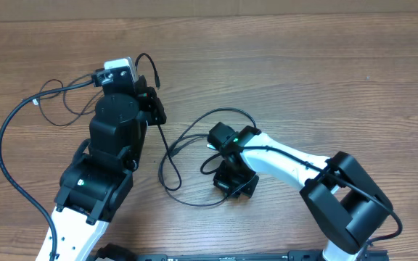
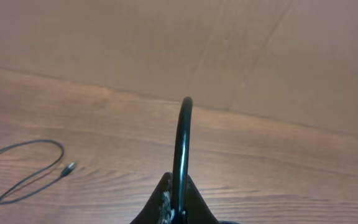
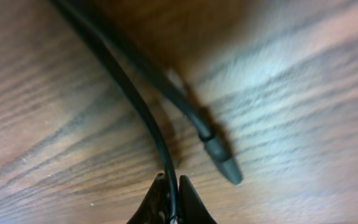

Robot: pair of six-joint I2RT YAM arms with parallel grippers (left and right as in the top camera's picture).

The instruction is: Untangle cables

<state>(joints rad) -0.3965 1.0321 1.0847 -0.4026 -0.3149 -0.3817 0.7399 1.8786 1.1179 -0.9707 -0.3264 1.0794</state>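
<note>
L gripper [image 2: 174, 211] pinching black cable [image 2: 180, 143], strand arcing up ahead of jaws. R gripper [image 3: 169, 200] clamped on another stretch, plug [image 3: 221, 160] just beside. Loops [image 1: 169, 151] lie btwn arms on table [image 1: 325, 65], nearer R.

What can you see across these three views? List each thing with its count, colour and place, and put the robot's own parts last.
cables: at least two, exact count unclear where they cross; black; loose loops at the table's left, a tangle in the centre.
plugs: at least three seen; dark; one lying by the right gripper, one on the left loop's end, one hanging from the left gripper's cable.
table: one; brown wood grain; under everything.
board: one; beige; beyond the table's far edge.
arm cords: two; black, thicker; one by each arm.
left arm: one; black over white; near left.
right arm: one; white and black; near right.
left gripper: one; black; shut on a cable.
right gripper: one; black; shut on a cable.
</note>
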